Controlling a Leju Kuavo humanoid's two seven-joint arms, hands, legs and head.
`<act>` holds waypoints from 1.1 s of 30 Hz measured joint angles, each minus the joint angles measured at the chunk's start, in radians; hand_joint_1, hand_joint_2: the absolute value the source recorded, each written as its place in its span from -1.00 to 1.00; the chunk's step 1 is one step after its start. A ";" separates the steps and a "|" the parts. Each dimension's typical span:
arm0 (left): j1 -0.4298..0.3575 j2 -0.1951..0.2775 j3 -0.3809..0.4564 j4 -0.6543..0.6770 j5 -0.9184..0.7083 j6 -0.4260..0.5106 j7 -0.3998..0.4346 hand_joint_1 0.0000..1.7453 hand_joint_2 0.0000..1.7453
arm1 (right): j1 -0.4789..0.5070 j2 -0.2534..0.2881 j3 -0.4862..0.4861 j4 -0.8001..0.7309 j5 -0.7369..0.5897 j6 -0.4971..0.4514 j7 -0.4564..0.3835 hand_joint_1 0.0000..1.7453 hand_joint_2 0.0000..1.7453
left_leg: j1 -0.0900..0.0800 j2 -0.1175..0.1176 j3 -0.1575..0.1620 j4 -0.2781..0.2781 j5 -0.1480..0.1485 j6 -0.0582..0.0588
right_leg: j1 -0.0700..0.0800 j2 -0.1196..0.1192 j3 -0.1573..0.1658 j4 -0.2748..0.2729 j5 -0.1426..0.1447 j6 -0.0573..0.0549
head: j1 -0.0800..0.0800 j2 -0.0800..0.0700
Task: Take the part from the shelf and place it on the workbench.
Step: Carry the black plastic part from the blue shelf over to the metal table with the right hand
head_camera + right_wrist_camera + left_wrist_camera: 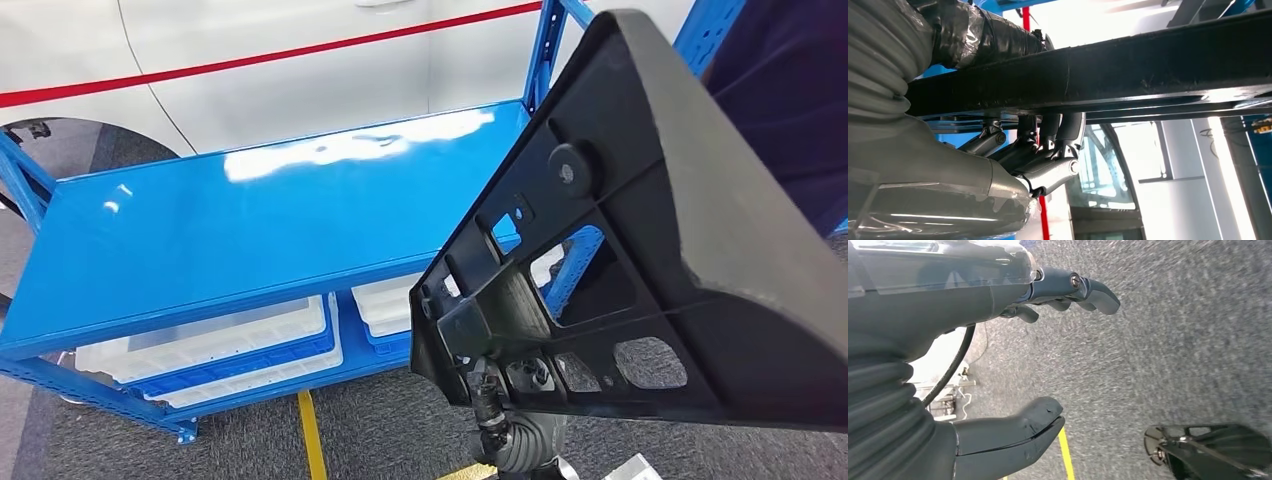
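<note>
From the head view I saw the black plastic part (640,230), a broad ribbed panel with cut-out openings and a round boss, held up in the air close to the camera, tilted, on the robot's right side. It hung in front of the right end of the blue shelf (250,230) and did not touch the glossy top board. The right hand (1043,155) gripped the part from below: in the right wrist view its dark fingers (1048,132) curled up around the long black edge of the part (1128,65), and the thumb side lay pressed along the top of that edge under dark tape.

The left hand (1048,355) hung over the grey carpet (1173,330), holding nothing, its fingers (1088,290) well apart from the thick thumb (1018,432). A piece of my own wheeled base showed down on the floor, apart from the hand.

Under the shelf top I saw white bins (220,345) on the lower level. A white car body with a red stripe (300,55) stood behind the shelf, and a yellow floor line (312,440) ran across the carpet in front.
</note>
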 joint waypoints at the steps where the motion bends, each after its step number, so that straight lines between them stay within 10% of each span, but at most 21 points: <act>1: 0.000 0.001 0.000 0.000 0.000 0.000 0.000 -1.00 1.00 | 0.001 0.000 -0.001 0.000 0.000 0.000 0.000 1.00 1.00 | -0.004 -0.012 0.054 -0.077 0.010 0.011 | 0.002 0.007 -0.010 0.001 0.010 0.003 | 0.000 0.000; 3: -0.001 0.003 0.000 -0.001 0.000 0.000 -0.001 -1.00 1.00 | 0.003 0.000 -0.002 0.000 0.000 0.000 0.000 1.00 1.00 | -0.010 -0.034 0.128 -0.196 0.002 0.023 | 0.001 0.017 -0.020 -0.001 0.031 0.012 | 0.000 0.000; 6: -0.004 0.002 0.000 -0.001 0.000 0.000 -0.001 -1.00 1.00 | 0.007 0.000 -0.004 -0.001 0.000 0.000 0.000 1.00 1.00 | -0.013 -0.024 0.132 -0.236 0.018 0.027 | -0.002 0.028 -0.026 -0.014 0.057 0.032 | 0.000 0.000; 12: -0.002 0.001 0.000 0.000 -0.002 -0.001 -0.001 -1.00 1.00 | 0.015 0.000 -0.011 -0.002 0.000 0.000 0.000 1.00 1.00 | -0.008 0.031 0.054 -0.241 0.092 0.042 | -0.009 -0.014 -0.076 0.234 -0.151 0.055 | 0.001 0.000; 14: -0.002 0.001 -0.001 0.000 -0.002 -0.002 -0.001 -1.00 1.00 | 0.016 0.000 -0.012 -0.002 0.000 0.000 0.000 1.00 1.00 | -0.006 0.047 0.017 -0.225 0.108 0.035 | -0.017 -0.019 -0.041 0.254 -0.110 0.064 | 0.000 0.000; 16: -0.004 0.001 -0.001 0.000 -0.002 -0.002 -0.001 -1.00 1.00 | 0.016 0.000 -0.012 -0.002 0.000 0.001 0.000 1.00 1.00 | -0.005 0.057 -0.018 -0.200 0.118 0.025 | -0.023 -0.034 0.057 0.147 -0.079 0.070 | 0.001 0.000; 19: -0.005 0.001 -0.001 0.000 -0.002 -0.002 -0.001 -1.00 1.00 | 0.017 0.000 -0.012 -0.002 0.000 0.001 0.000 1.00 1.00 | -0.005 0.064 -0.045 -0.174 0.133 0.006 | -0.017 -0.049 0.158 -0.009 -0.124 0.052 | 0.000 0.000; 27: -0.006 0.001 -0.001 0.000 -0.003 -0.002 -0.001 -1.00 1.00 | 0.018 0.000 -0.012 -0.002 0.000 0.001 0.000 1.00 1.00 | -0.002 0.069 -0.047 -0.176 0.147 -0.008 | -0.011 -0.047 0.151 -0.015 -0.120 0.034 | 0.000 0.000; 29: -0.004 0.001 -0.001 0.000 -0.002 -0.003 -0.001 -1.00 1.00 | 0.019 0.000 -0.012 -0.002 0.000 0.001 0.000 1.00 1.00 | 0.002 0.058 -0.058 -0.166 0.132 -0.018 | -0.013 -0.045 0.134 -0.019 -0.102 0.019 | 0.000 0.000; 31: -0.001 0.001 -0.001 0.000 -0.002 -0.003 -0.001 -1.00 1.00 | 0.019 0.000 -0.012 -0.002 0.000 0.001 0.000 1.00 1.00 | 0.003 0.030 -0.066 -0.069 0.048 -0.025 | -0.011 -0.034 0.078 -0.021 -0.054 0.002 | 0.000 0.000; 33: 0.000 0.002 -0.001 0.000 -0.002 -0.003 -0.001 -1.00 1.00 | 0.020 0.000 -0.012 -0.002 0.000 0.001 0.000 1.00 1.00 | -0.001 0.003 0.008 -0.042 0.007 -0.013 | -0.004 -0.015 0.010 -0.014 -0.001 -0.002 | 0.000 0.000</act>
